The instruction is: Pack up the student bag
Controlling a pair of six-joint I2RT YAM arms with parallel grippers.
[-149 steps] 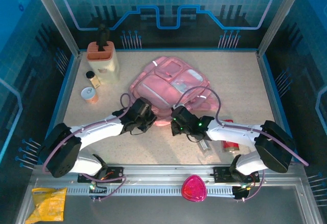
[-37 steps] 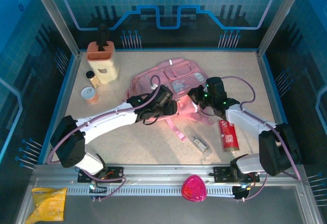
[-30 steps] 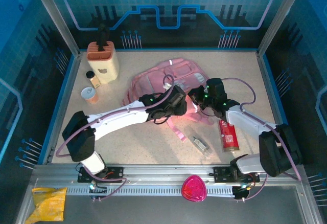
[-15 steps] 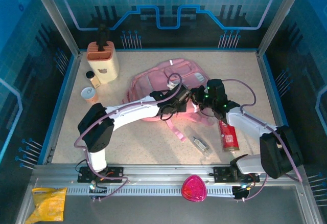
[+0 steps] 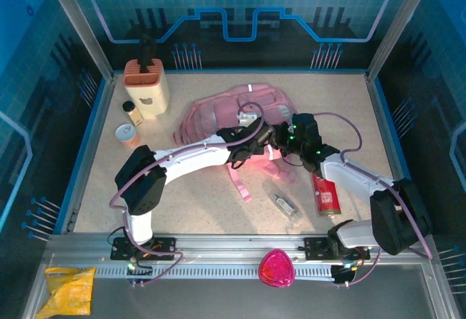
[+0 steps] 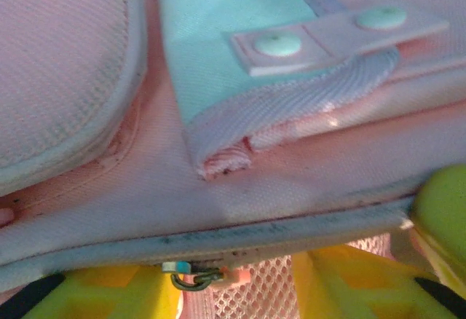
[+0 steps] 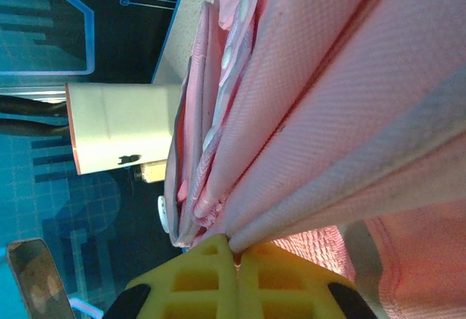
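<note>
- The desk (image 5: 182, 202) carries everything, with the arms reaching up from its lower edge in the top view.
- The student bag (image 5: 226, 108) lies slumped just above the middle of that view. Its near edge is drawn toward both arms and a strap trails down toward lower centre. I judge you are at the opening step, and nothing looks packed yet.
- The cream container (image 5: 148, 93) stands at upper left, outside the bag.
- Your right end effector (image 7: 238, 259) is closed on a fold of the bag's edge. In its wrist view the two yellow fingers meet with pink fabric pinched between them.
- Your left end effector (image 6: 237, 290) sits just beside it at the same edge. Its fingers stand apart with pink mesh between them, and I cannot tell whether they press the cloth.
- The red can (image 5: 325, 194) lies right of centre, also outside the bag.
- The zip pull (image 6: 191, 279) hangs between the left fingers. Next you need one firm hold on each lip, then draw them apart gently, because soft cloth may slip from a shallow pinch.
</note>
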